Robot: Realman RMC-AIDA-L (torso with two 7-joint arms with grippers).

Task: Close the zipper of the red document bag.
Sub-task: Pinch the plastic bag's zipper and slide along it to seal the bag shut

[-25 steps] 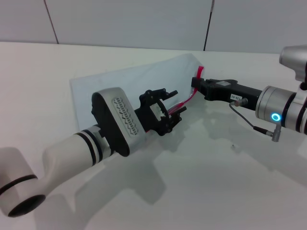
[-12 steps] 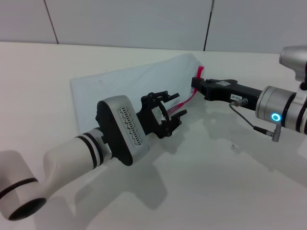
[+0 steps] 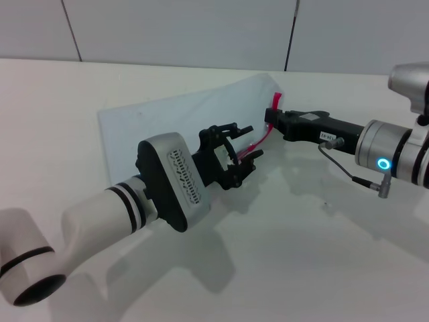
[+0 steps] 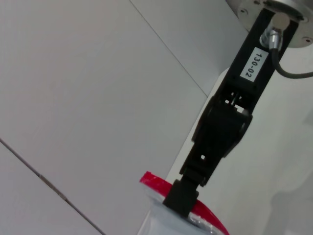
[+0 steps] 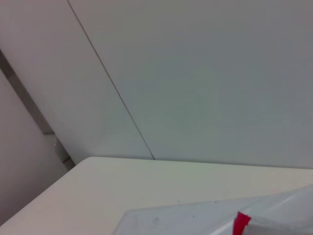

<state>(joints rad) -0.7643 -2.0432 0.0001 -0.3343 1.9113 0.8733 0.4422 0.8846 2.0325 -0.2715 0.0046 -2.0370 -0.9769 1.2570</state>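
Counter (image 3: 315, 268) carries the red document bag (image 3: 167, 121), zipper edge held up, its zipper (image 3: 263, 137) along the long edge on the robot's right. Right tool (image 3: 268, 119) pinches the zipper's far end near the red tab (image 5: 240, 223), its jaws closed on the strip. Left tool (image 3: 249, 146) sits over the zipper midway along; it does not grip the strip.

You have a plain white worktop (image 3: 315, 261) in front of you. Behind it stands a pale panelled wall (image 3: 201, 30) with dark seams.
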